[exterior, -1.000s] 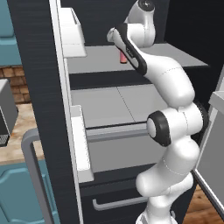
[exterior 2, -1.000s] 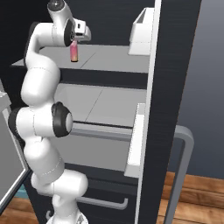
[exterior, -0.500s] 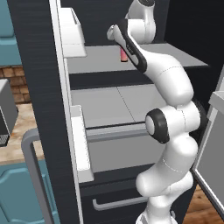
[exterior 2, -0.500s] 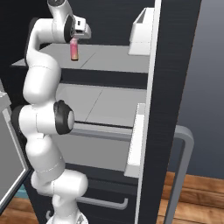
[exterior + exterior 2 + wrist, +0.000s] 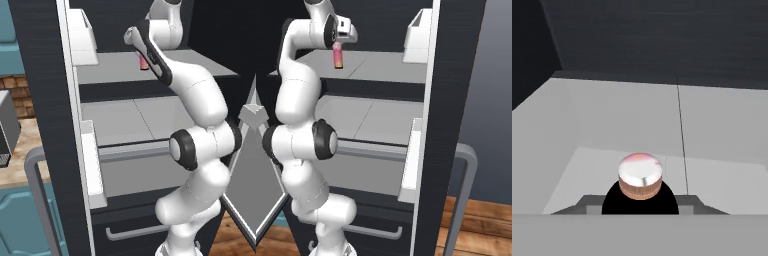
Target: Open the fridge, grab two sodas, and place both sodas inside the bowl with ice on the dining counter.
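Note:
The black fridge (image 5: 40, 75) stands open, its left door swung towards me. My arm reaches up to the top grey shelf (image 5: 115, 75). The slim pink-red soda bottle (image 5: 337, 57) hangs upright under my gripper (image 5: 337, 47), which is shut on the bottle's top. From the left side the soda bottle (image 5: 143, 62) shows only partly behind my forearm, below the gripper (image 5: 142, 54). The hand view looks along the soda bottle (image 5: 640, 176), end on over the grey shelf (image 5: 612, 130). The red can, the bowl and the dining counter are out of view.
White door bins (image 5: 82, 37) (image 5: 418, 25) hang on the open door beside the shelf. A lower shelf (image 5: 135, 117) and a drawer with a grey handle (image 5: 132, 232) lie beneath. The door's bar handle (image 5: 466, 190) juts out. Teal cabinets (image 5: 15, 220) stand at the left.
The hand has risen slightly with the bottle in it and drawn a little away from the back of the shelf. The fridge doors have not moved.

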Robot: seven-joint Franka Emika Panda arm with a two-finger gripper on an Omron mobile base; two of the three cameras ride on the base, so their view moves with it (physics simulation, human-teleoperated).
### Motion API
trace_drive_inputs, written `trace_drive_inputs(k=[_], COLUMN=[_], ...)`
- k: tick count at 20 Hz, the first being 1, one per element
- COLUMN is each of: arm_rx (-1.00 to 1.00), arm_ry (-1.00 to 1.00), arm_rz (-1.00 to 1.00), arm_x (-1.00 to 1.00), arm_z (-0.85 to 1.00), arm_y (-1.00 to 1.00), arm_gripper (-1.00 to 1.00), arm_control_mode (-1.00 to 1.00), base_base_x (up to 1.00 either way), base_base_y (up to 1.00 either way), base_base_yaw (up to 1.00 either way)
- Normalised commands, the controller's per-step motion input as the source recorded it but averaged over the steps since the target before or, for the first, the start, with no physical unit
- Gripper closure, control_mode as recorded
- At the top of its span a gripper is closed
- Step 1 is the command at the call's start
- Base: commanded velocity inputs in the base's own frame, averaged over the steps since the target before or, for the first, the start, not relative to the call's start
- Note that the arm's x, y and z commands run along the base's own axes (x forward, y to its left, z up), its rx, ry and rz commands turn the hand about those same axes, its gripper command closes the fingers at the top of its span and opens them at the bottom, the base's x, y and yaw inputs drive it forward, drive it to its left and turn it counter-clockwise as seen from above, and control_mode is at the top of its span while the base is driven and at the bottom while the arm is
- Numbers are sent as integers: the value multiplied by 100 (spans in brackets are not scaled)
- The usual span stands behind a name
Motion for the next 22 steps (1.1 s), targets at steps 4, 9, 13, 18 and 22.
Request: trace_drive_inputs(k=[4,9,13,18,22], arm_rx=[2,4,5,4,3], arm_ry=[-20,-15,-13,-11,-8], arm_rz=[4,3,1,0,0], arm_x=[-100,-100,-100,-100,-100], arm_z=[-13,0,0,0,0], arm_y=[-5,-21,-35,-34,-27], arm_gripper=[100,100,100,100,100], arm_control_mode=[-100,-100,-100,-100,-100], base_base_x=[0,0,0,0,0], base_base_y=[0,0,0,0,0], base_base_yaw=[0,0,0,0,0])
